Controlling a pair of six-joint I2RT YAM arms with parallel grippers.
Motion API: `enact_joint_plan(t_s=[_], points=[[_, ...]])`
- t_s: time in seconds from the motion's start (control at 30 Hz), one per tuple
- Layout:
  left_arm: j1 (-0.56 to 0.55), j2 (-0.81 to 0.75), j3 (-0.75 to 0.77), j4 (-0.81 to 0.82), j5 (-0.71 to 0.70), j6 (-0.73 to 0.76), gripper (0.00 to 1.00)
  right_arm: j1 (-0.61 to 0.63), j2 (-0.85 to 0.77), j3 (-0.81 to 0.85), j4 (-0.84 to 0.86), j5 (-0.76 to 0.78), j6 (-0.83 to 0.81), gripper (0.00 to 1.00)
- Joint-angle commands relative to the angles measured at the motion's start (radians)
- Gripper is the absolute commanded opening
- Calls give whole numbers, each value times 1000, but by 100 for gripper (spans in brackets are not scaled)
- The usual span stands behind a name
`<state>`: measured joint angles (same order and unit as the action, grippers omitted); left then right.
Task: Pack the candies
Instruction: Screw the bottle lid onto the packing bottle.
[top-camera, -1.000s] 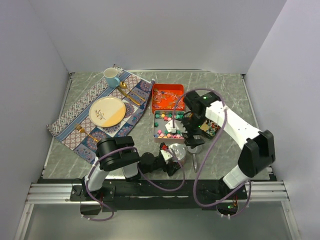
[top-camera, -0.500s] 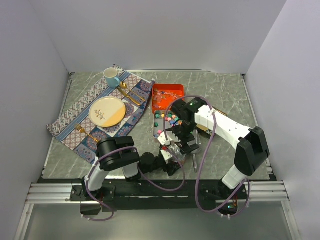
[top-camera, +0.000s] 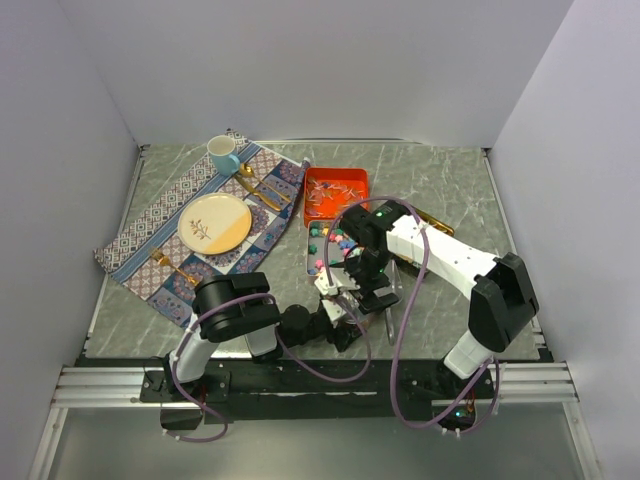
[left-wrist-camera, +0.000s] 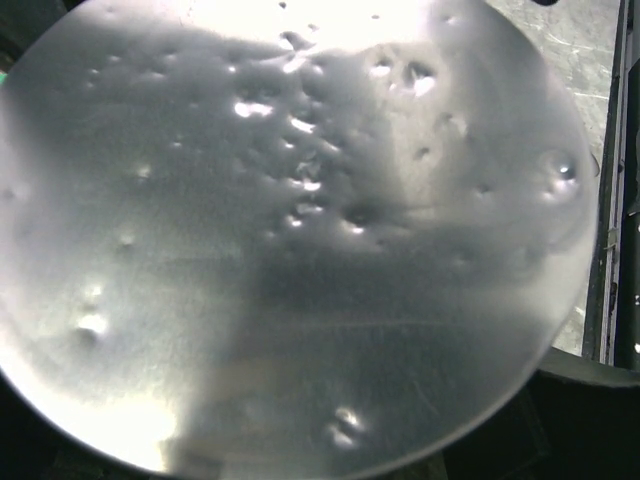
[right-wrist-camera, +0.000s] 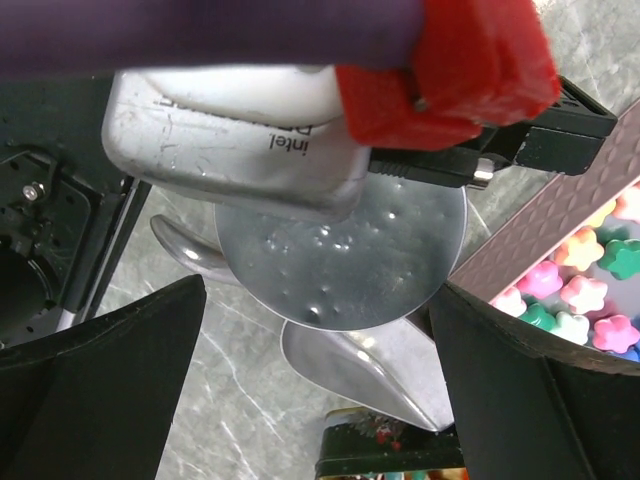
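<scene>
Pastel star candies fill a rectangular silver tin and show again as candies in the right wrist view. Thin wrapped pieces lie in an orange tray. My left gripper lies low near the front and is shut on a dented round silver disc, which fills its view. My right gripper hangs open just above that disc, with nothing between its fingers. A silver scoop lies on the table under the disc.
A dark tin with sweets sits just beyond the scoop. A patterned placemat at the back left carries a plate, a blue cup and gold cutlery. Grey walls close in the table on three sides.
My right gripper has swung left and nearer, from beside the dark tin to above the disc in my left gripper. The left arm has not moved.
</scene>
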<state>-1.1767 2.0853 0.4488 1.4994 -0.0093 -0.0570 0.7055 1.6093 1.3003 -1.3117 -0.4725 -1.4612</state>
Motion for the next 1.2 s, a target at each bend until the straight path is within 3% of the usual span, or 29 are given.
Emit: enact_joint_plan(t_s=[0.0,0.3,0.67,0.9,1.17], points=[[11,42,-7,-159,-44,-64,1,15,-31,-39,-127,-43,54,100],[12,47,-4,-168,-50,-75,1,25,-209,-254,-90,-74,142,100],[12,55,1,-180,-43,-80,1,2,-367,-365,-49,-32,217,100],[11,51,-1,-177,-20,-58,1,-138,-393,-215,-64,-34,193,100],[3,59,5,-182,-6,-50,1,-178,-211,-18,-20,-95,156,100]])
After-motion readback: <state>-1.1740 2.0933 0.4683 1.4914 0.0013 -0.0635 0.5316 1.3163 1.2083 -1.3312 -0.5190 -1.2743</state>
